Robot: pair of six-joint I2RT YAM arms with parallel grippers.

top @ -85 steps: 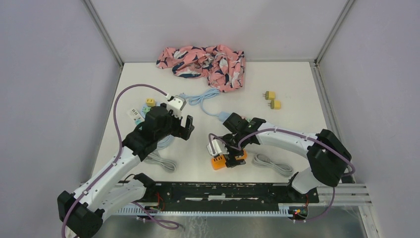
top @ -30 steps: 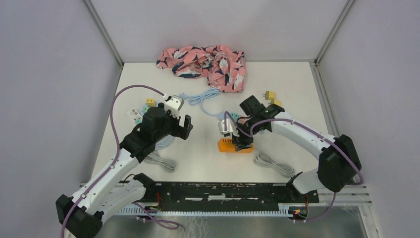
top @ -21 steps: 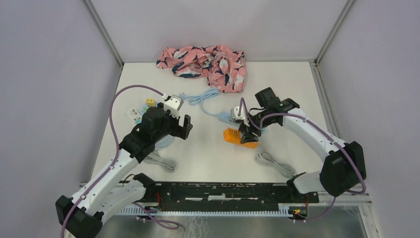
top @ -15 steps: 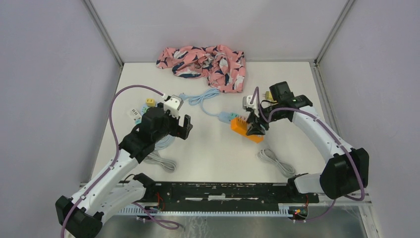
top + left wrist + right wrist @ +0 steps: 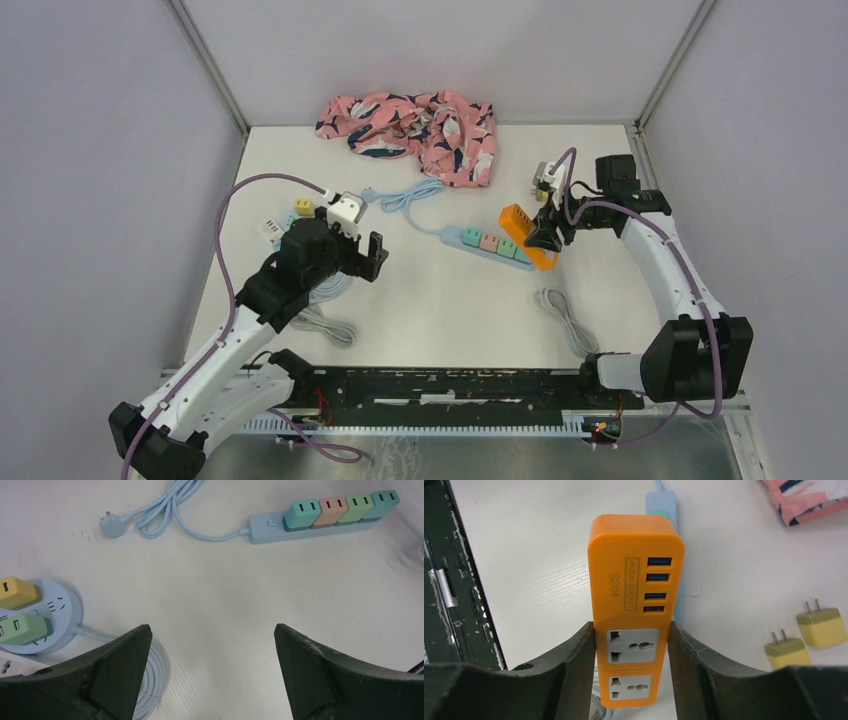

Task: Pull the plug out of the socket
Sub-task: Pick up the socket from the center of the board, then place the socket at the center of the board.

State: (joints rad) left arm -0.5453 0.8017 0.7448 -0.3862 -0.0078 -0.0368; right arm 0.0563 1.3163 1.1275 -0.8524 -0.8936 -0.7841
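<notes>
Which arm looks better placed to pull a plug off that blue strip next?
Probably the left. The left end effector is open and empty, with the blue strip and its plugs in its camera's view. The right end effector is shut on the orange strip.

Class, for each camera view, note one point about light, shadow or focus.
Top external: even, diffuse light, only faint shadows on the table. Left wrist: the blue power strip is crisp, the left gripper dark and soft-edged. Right wrist: print on the orange socket block is legible; the right gripper is underexposed.
</notes>
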